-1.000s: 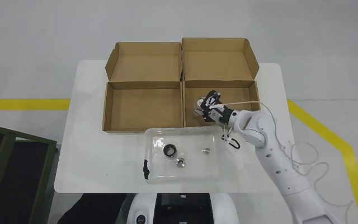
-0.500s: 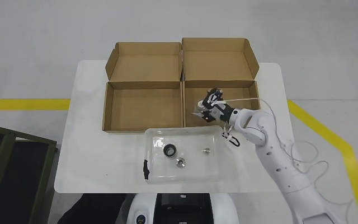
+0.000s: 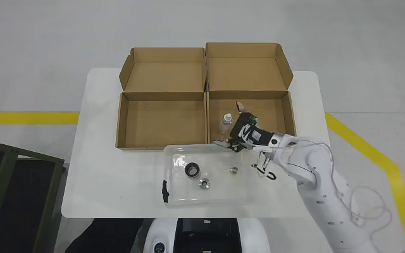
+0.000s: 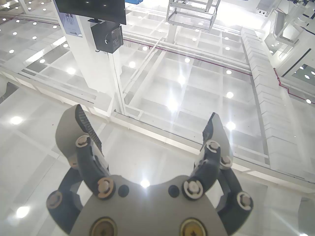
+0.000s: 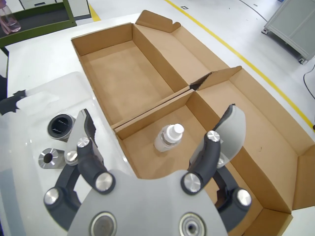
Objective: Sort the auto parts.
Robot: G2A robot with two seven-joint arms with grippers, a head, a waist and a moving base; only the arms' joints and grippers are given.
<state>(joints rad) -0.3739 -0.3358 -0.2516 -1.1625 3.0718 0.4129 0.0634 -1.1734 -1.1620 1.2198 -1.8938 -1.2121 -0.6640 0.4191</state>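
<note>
A small white bottle (image 3: pixel 226 119) (image 5: pixel 169 137) stands upright in the right cardboard box (image 3: pixel 278 117) (image 5: pixel 258 133), near its front left corner. My right gripper (image 3: pixel 231 127) (image 5: pixel 158 116) hangs open and empty above that box's front wall, just short of the bottle. In the clear plastic tray (image 3: pixel 174 152) (image 5: pixel 49 87) lie a black ring-shaped part (image 3: pixel 192 169) (image 5: pixel 60 126), a metal part with a hole (image 3: pixel 204 184) (image 5: pixel 49 159) and a small metal piece (image 3: pixel 233 169). My left gripper (image 4: pixel 145 121) points up at the ceiling, open and empty.
The left cardboard box (image 3: pixel 161 123) (image 5: pixel 128 74) sits beside the right one with nothing in it, both with lids folded back. A black clip (image 3: pixel 165 191) sits on the tray's left rim. White table surface lies bare on either side of the boxes.
My right gripper was down in the right box on the white bottle. It has let go and pulled back toward the tray, leaving the bottle standing in the box.
</note>
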